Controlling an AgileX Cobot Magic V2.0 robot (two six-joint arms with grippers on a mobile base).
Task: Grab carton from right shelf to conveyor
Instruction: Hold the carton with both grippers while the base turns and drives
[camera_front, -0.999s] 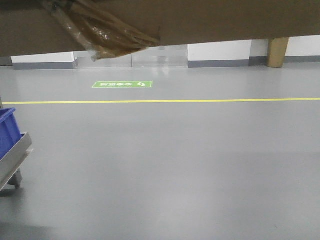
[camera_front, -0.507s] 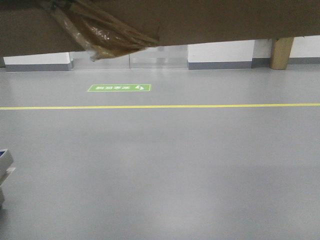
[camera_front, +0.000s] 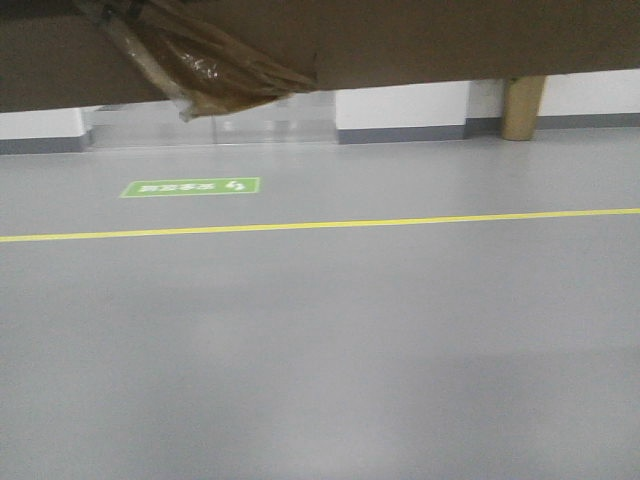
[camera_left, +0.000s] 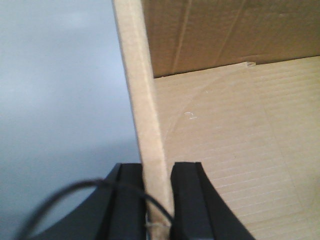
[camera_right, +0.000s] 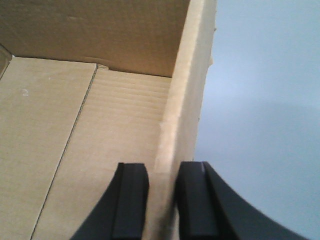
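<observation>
Aloft — carton (camera_front: 420, 40): spans the front view's top edge, above the grey floor (camera_front: 350, 360); twisted amber tape (camera_front: 205, 65) hangs from its underside.
Left gripper (camera_left: 158, 172): pinching the carton's left wall — one finger inside, one outside.
Right gripper (camera_right: 162, 172): clamped likewise on the carton's right wall.
Below the carton: yellow line (camera_front: 400, 222), green floor sign (camera_front: 190, 187).

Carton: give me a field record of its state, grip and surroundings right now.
carton: open-topped, visible interior bare, fills top of front view
left gripper: shut on carton's side wall
right gripper: shut on opposite side wall
tape: crumpled amber strip hanging at carton's lower edge
below: grey floor, yellow line, green marking
right shelf: not in view
conveyor: not in view
</observation>
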